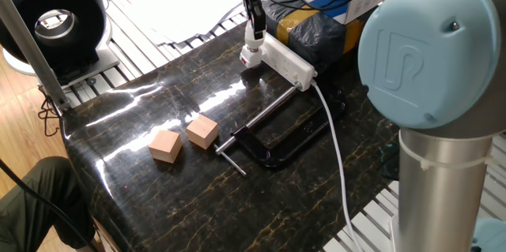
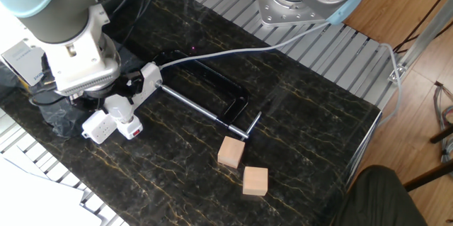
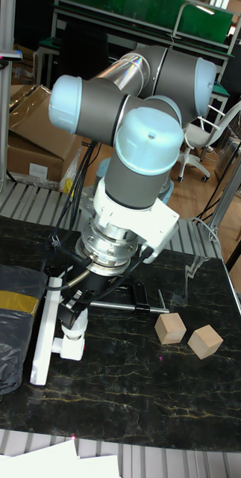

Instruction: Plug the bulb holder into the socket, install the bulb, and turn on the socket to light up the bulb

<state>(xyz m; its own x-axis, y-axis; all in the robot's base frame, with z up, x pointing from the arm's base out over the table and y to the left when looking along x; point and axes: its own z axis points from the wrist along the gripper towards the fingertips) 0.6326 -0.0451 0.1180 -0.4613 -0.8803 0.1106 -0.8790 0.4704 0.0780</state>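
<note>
My gripper points down at the far end of the socket, a long white power strip lying at the back of the dark table. It is shut on the white bulb in the bulb holder, a small white block with a red mark low on its side. In the other fixed view the gripper holds the bulb, which sits in the bulb holder at the side of the socket's end. The tall fixed view shows the bulb holder right of the socket, under the gripper. The bulb is in view.
A black C-clamp lies beside the socket, and the socket's white cable runs over it toward the table's edge. Two tan wooden cubes sit near the front. A black bag with tape lies behind the socket.
</note>
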